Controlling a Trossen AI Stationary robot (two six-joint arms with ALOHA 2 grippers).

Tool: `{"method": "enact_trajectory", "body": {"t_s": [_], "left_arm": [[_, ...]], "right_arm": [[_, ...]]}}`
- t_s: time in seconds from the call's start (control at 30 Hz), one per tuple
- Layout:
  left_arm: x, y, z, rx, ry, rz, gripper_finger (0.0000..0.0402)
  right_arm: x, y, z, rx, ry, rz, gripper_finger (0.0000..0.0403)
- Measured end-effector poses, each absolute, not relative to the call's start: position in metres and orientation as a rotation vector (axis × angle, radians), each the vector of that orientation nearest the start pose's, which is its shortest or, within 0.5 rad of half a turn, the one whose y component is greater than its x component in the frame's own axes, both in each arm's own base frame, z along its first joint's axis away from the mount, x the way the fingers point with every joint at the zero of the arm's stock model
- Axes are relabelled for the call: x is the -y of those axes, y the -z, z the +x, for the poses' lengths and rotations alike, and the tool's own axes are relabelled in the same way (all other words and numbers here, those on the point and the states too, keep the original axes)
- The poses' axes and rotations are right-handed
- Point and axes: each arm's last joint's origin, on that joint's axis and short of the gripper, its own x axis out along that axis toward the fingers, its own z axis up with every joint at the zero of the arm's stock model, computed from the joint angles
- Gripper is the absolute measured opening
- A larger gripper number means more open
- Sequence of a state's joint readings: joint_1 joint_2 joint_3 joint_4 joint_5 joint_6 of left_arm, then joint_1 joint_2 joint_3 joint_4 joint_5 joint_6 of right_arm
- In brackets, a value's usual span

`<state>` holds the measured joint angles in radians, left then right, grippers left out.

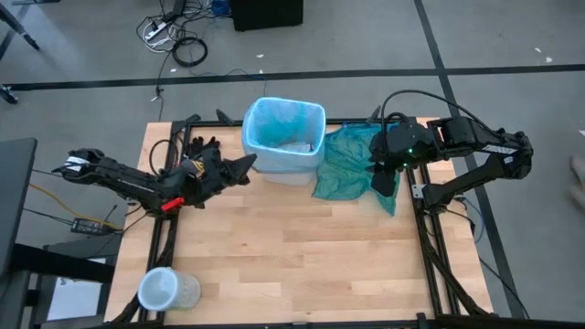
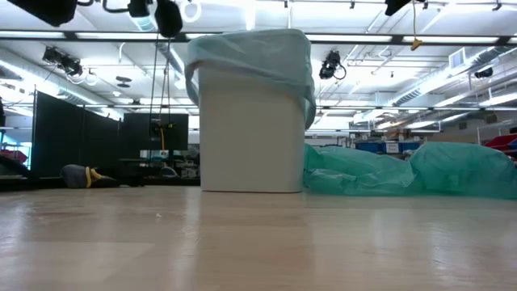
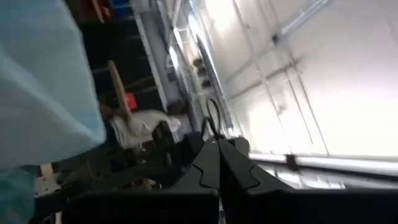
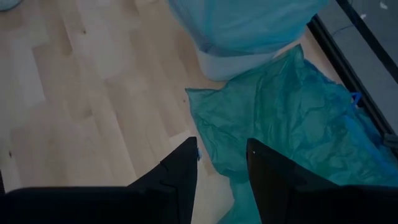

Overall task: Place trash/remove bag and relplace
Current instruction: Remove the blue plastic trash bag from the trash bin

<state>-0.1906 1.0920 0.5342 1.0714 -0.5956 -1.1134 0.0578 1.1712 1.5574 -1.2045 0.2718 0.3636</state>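
A white bin (image 1: 285, 163) stands at the table's far middle, and the light-blue bag (image 1: 283, 128) lines it and is folded over its rim (image 2: 250, 52). A piece of white trash can be made out inside the bin. My left gripper (image 1: 249, 164) hangs shut just left of the bin, raised and pointing up past the bag (image 3: 37, 81); in its wrist view the fingers (image 3: 217, 158) lie together with nothing between them. My right gripper (image 4: 221, 158) hovers open above the near edge of a teal-green bag (image 4: 280, 124), which lies flat on the table right of the bin.
A clear round container (image 1: 166, 289) lies at the table's near left corner. Black gloves (image 1: 199, 146) lie at the far left beside the left arm. The teal-green bag (image 1: 352, 164) covers the far right. Bare wood (image 1: 302, 247) spans the middle and near side.
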Motion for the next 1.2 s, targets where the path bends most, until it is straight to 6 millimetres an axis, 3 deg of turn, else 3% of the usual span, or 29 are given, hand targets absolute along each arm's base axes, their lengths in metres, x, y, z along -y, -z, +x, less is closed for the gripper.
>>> {"method": "enact_trajectory", "body": {"t_s": [0.17, 0.33, 0.43, 0.6, 0.73, 0.83, 0.9, 1.03, 1.2], "left_arm": [[0.042, -0.297, 0.219, 0.48, -0.008, -1.153, 0.0004], [0.061, -0.28, 0.222, 0.156, 0.139, -0.872, 0.0005], [0.064, -0.274, 0.223, 0.057, 0.193, -0.671, 0.0006], [0.069, -0.31, 0.233, -0.007, 0.22, -0.272, 0.0006], [0.068, -0.332, 0.231, -0.398, 0.107, -0.047, 0.0007], [0.062, -0.329, 0.219, -0.71, -0.059, 0.104, 0.0007], [0.06, -0.326, 0.215, -0.811, -0.094, 0.161, 0.0008], [0.058, -0.324, 0.211, -0.855, -0.088, 0.219, 0.0016], [0.058, -0.329, 0.211, -0.86, -0.002, 0.422, 0.0042]], "right_arm": [[-0.004, -0.424, 0.188, -0.766, 0.334, 0.21, 0.0128], [-0.006, -0.411, 0.192, -0.834, 0.26, 0.193, 0.0127], [-0.007, -0.397, 0.195, -0.89, 0.23, 0.19, 0.0128], [-0.01, -0.38, 0.198, -0.968, 0.158, 0.201, 0.0126], [-0.01, -0.371, 0.2, -0.99, 0.138, 0.201, 0.0127], [-0.009, -0.366, 0.203, -0.972, 0.172, 0.184, 0.013], [-0.009, -0.364, 0.205, -0.964, 0.19, 0.175, 0.0134], [-0.008, -0.361, 0.207, -0.946, 0.212, 0.155, 0.0147], [-0.008, -0.361, 0.207, -0.95, 0.212, 0.125, 0.0176]]}}
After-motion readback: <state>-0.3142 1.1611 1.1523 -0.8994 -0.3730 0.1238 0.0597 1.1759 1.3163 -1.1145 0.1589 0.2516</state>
